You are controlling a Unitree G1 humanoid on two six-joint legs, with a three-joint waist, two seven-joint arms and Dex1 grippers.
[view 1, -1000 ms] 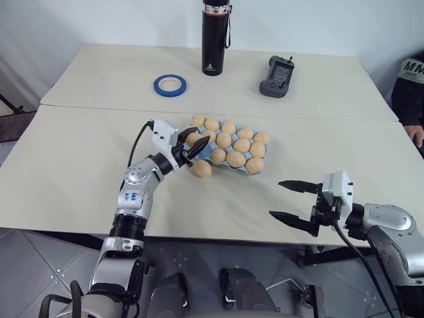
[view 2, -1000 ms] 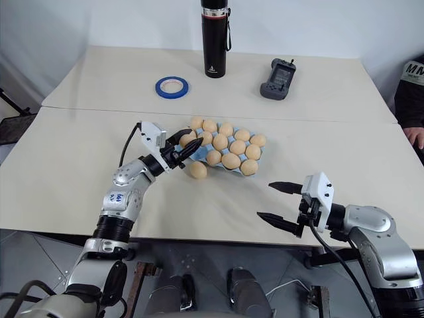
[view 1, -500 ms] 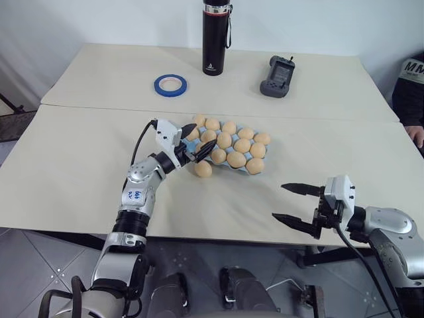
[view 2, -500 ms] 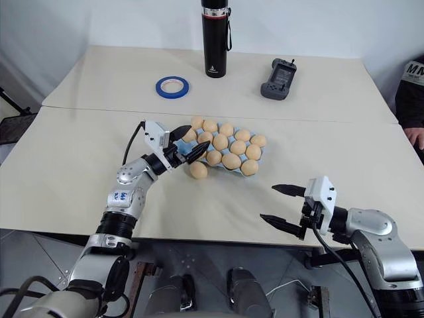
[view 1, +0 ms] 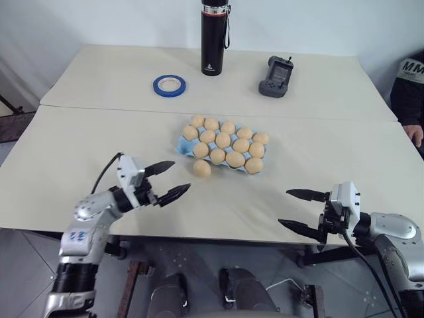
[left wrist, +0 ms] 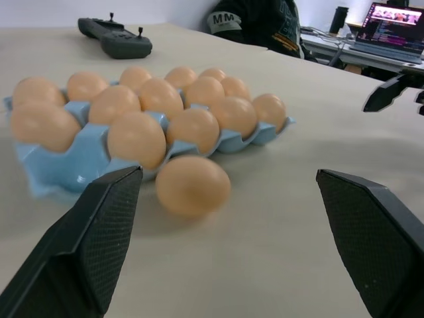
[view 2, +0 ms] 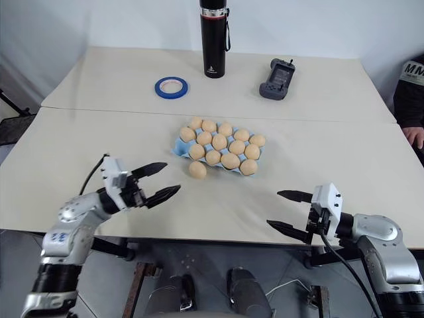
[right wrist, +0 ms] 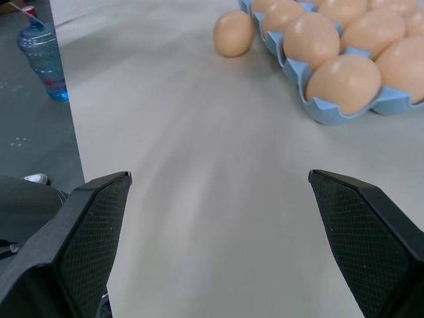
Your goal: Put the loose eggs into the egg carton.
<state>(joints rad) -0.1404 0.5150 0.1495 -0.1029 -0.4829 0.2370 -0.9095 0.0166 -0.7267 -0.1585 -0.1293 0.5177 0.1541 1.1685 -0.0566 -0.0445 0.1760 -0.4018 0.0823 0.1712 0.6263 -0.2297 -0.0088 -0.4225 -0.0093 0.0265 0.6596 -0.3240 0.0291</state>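
The light blue egg carton (view 1: 181, 144) lies mid-table with several tan eggs seated in its cups. One loose egg (view 1: 202, 168) rests on the table, touching or nearly touching the carton's near edge; the left wrist view shows this egg (left wrist: 192, 185) just in front of the carton (left wrist: 63, 169). My left gripper (view 1: 182, 175) hovers open near the table's front left, a hand's width short of the loose egg, with nothing in it. Over the front right edge my right gripper (view 1: 283, 207) is open and empty, pointing toward the carton (right wrist: 331, 109).
At the back of the table stand a black bottle (view 1: 212, 36), a blue tape ring (view 1: 169, 84) and a grey handheld controller (view 1: 273, 76). A person's sleeve (view 1: 411, 79) and hand show at the right edge. A water bottle (right wrist: 43, 59) stands on the floor.
My left gripper has opened and drawn back from the carton's near left corner toward the front left of the table. The loose egg stays beside the carton. The right gripper has hardly moved.
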